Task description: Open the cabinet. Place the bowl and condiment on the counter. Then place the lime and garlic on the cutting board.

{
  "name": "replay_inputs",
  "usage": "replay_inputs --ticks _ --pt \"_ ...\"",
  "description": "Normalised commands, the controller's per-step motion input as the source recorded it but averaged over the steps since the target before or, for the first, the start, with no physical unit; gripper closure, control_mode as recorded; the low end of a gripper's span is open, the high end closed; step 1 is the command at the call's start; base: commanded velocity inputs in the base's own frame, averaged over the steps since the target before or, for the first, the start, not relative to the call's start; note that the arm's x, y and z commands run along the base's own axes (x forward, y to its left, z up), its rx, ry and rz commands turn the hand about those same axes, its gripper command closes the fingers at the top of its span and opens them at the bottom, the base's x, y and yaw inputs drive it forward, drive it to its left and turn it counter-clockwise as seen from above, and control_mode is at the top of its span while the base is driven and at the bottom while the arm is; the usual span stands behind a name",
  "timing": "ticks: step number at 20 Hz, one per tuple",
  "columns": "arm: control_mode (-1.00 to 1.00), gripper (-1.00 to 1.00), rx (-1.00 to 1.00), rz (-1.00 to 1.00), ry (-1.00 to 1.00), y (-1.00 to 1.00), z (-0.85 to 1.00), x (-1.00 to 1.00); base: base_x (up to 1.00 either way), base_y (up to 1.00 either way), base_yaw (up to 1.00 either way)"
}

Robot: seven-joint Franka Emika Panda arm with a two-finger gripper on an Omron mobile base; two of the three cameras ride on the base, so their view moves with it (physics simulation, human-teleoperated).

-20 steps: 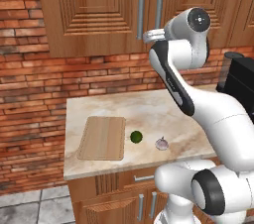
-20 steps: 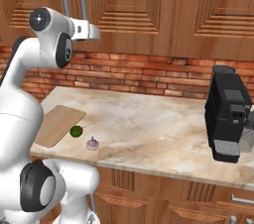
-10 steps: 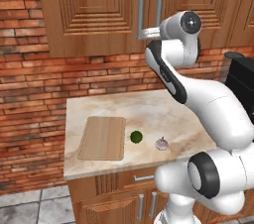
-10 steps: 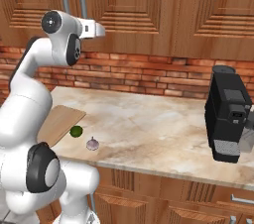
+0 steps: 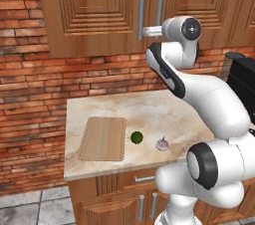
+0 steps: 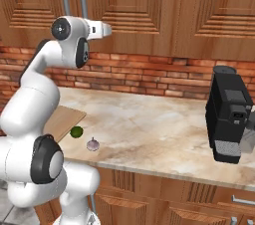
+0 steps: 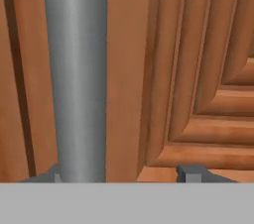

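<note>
Here two closed cabinet doors carry two handles; jaws straddle one handle, grip uncertain.

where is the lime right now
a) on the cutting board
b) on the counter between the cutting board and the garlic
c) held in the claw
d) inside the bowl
b: the lime sits on the bare counter, just right of the cutting board and left of the garlic.
</note>
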Motion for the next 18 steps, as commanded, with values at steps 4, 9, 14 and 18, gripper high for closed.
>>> replay_inputs --ticks 4,9,14,18 --pt "-1.00 1.00 0.00 0.00 -0.09 -0.01 0.00 0.41 0.00 0.00 0.00" --pt "-1.00 1.00 0.00 -0.01 0.02 -0.05 0.03 0.12 0.00 0.00 0.00" --pt "-1.00 1.00 0.00 0.00 0.01 -0.05 0.01 0.00 0.00 0.00 0.00" --pt "-1.00 1.00 0.03 -0.09 0.00 -0.70 0.04 -0.62 0.00 0.00 0.00"
